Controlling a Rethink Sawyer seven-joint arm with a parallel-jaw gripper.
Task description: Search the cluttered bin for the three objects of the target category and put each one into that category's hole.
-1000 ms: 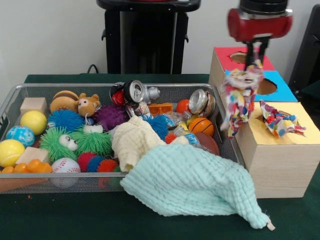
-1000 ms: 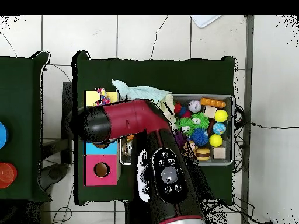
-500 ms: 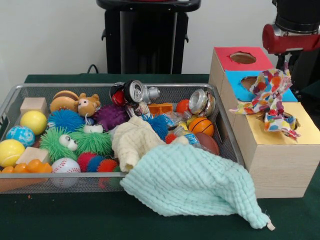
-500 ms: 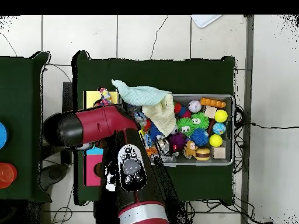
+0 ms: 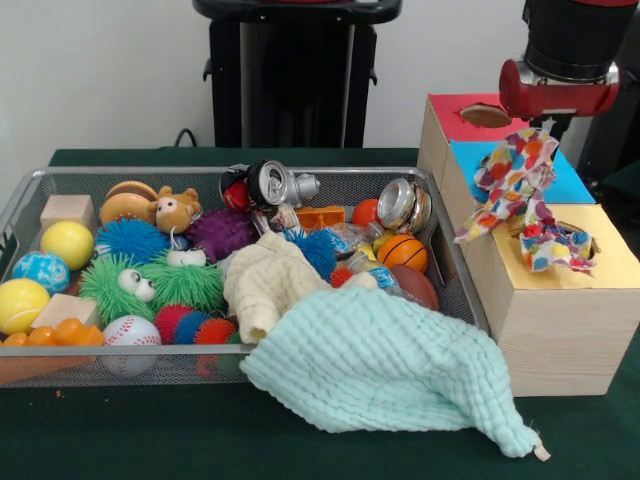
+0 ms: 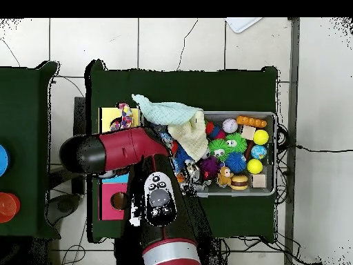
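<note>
My gripper (image 5: pixel 547 128) hangs over the row of boxes at the right, shut on a ruffled printed fabric piece (image 5: pixel 510 180) that dangles over the blue top and the yellow top's left edge. A second printed piece (image 5: pixel 555 245) lies bunched in the hole of the yellow-topped box (image 5: pixel 612 268) and covers most of it. No third printed piece shows. The wire mesh bin (image 5: pixel 200 172) lies to the left, full of toys. In the overhead view the arm hides the gripper; printed fabric (image 6: pixel 124 116) shows on the yellow top (image 6: pixel 107 117).
A mint waffle cloth (image 5: pixel 390 375) spills over the bin's front right corner. A cream cloth (image 5: pixel 265 285) lies in the bin among balls, spiky toys and cans. The blue-topped box (image 5: pixel 572 186) and red-topped box (image 5: pixel 455 120) stand behind the yellow one.
The gripper carried the printed piece a little further right over the boxes, then back a little left. The cloth swung and now hangs nearer the yellow top.
</note>
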